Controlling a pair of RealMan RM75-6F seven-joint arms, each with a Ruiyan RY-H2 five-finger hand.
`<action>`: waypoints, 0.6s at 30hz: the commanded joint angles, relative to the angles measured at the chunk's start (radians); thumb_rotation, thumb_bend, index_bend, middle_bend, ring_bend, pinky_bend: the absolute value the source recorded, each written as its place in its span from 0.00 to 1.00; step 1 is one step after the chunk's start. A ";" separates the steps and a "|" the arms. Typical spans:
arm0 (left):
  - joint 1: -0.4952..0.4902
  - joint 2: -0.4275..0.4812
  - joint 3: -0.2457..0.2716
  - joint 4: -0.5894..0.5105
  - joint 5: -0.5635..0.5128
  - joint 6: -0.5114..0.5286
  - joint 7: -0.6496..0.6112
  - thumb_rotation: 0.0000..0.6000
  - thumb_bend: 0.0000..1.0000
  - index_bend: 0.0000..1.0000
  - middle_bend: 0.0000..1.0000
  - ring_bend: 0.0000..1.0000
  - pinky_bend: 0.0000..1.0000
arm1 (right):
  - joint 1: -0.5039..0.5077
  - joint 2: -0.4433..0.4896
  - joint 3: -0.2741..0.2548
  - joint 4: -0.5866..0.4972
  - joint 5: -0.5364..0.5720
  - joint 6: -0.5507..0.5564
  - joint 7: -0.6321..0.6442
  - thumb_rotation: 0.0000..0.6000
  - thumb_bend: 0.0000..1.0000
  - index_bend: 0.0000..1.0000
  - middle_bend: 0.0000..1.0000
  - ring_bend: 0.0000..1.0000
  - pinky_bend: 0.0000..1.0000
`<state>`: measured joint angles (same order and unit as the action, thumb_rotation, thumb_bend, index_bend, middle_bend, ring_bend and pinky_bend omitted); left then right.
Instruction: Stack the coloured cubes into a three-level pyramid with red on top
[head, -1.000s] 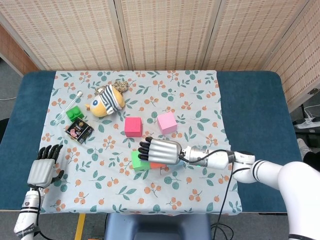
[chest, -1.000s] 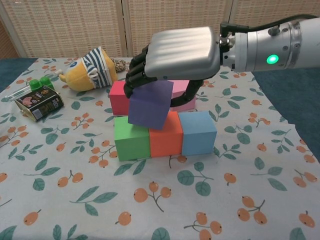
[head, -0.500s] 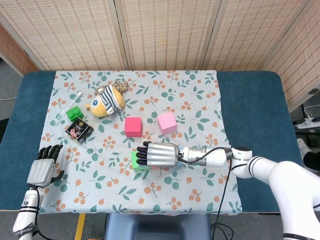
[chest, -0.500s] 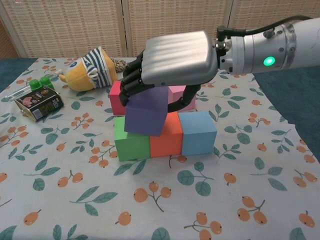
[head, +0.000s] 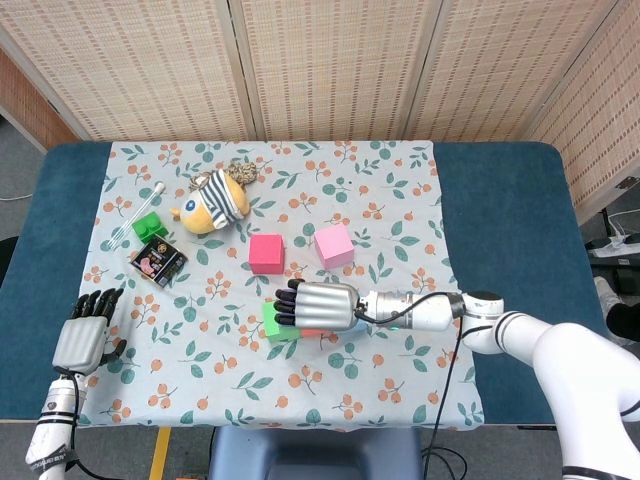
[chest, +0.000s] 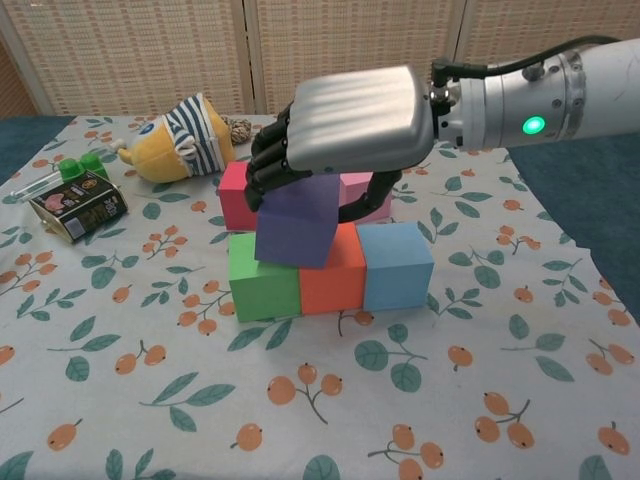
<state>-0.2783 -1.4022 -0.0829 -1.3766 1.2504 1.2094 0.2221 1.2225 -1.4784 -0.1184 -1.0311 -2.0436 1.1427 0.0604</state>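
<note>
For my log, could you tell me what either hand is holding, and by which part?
The right hand grips the purple cube from above, by its upper part, fingers and thumb on opposite sides. The left hand holds nothing.

green cube (chest: 263, 277), orange cube (chest: 334, 275), blue cube (chest: 397, 265), purple cube (chest: 297, 223), floral tablecloth (chest: 150, 340)

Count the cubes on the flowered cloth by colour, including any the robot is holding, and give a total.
Green cube: 1
Orange cube: 1
Blue cube: 1
Purple cube, held by the right hand: 1
Red cube: 1
Pink cube: 1
Total: 6 cubes
</note>
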 joint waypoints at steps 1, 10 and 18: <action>-0.001 0.000 -0.001 0.001 -0.002 -0.001 0.000 1.00 0.34 0.00 0.05 0.02 0.07 | -0.001 -0.004 -0.002 0.006 0.001 0.002 0.001 1.00 0.22 0.60 0.38 0.24 0.46; -0.005 -0.003 -0.002 0.009 -0.008 -0.013 0.000 1.00 0.34 0.00 0.05 0.02 0.07 | 0.001 0.002 -0.003 0.002 0.003 0.004 -0.012 1.00 0.22 0.36 0.38 0.24 0.46; -0.007 -0.002 -0.001 0.009 -0.007 -0.015 -0.005 1.00 0.34 0.00 0.05 0.02 0.07 | 0.003 0.017 -0.008 -0.019 0.002 -0.004 -0.029 1.00 0.22 0.20 0.36 0.24 0.48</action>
<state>-0.2847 -1.4037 -0.0843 -1.3676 1.2435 1.1943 0.2175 1.2254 -1.4627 -0.1256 -1.0485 -2.0422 1.1397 0.0319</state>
